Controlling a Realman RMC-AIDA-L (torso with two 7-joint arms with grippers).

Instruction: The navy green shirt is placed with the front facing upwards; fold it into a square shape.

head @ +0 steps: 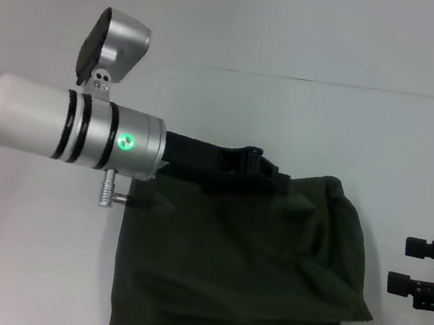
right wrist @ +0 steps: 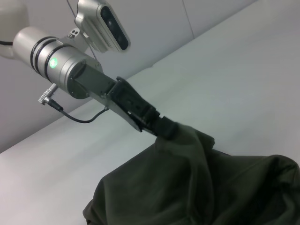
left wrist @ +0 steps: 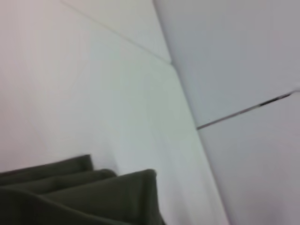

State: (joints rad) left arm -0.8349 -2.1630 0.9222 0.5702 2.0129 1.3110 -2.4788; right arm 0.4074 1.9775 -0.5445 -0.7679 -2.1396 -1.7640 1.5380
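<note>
Head view looks down on the shirt (head: pixel 241 267); both wrist views see it close, obliquely

**Plain white table against a pale wall**

A white table (head: pixel 11 245) fills most of the head view. Its top goes on across the upper part of the frame. A thin dark seam (head: pixel 363 88) runs level across the table top. The light is soft and even.
</note>
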